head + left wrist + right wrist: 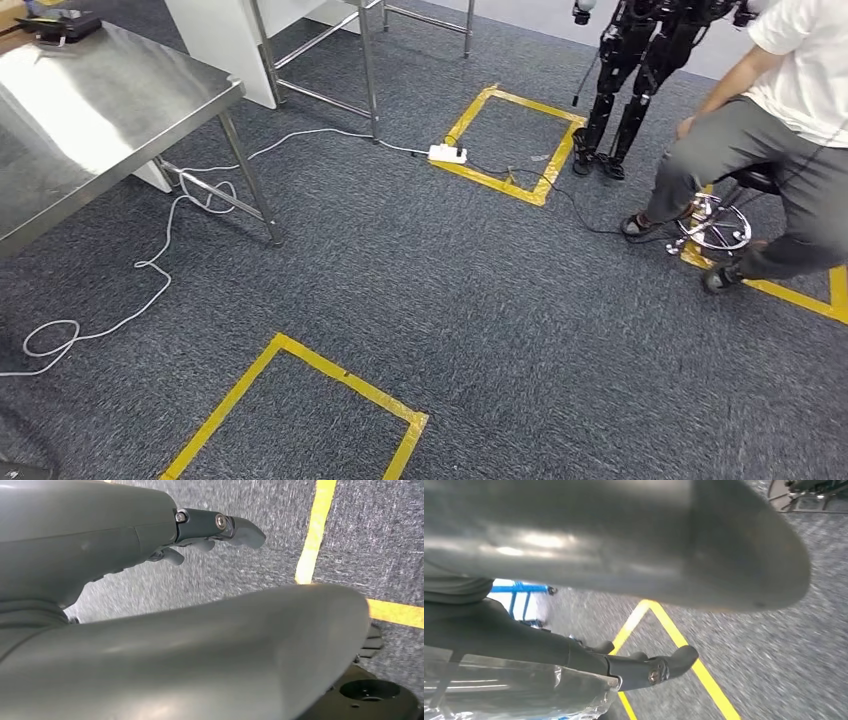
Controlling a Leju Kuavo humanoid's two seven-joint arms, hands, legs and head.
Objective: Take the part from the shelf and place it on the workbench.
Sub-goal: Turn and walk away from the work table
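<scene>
Open grey carpet is seen between the steel desk point(110, 110) corner and a seated person point(790, 130). Nothing is gripped by the right robot hand point(634, 670) above yellow tape point(674, 640). The left robot hand point(200, 535) hangs empty, fingers apart.

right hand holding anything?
No. Right hand is open and empty.

The floor is dark grey carpet point(420, 290) with yellow tape squares point(300, 410). A shiny metal desk point(90, 120) stands at the left.
</scene>
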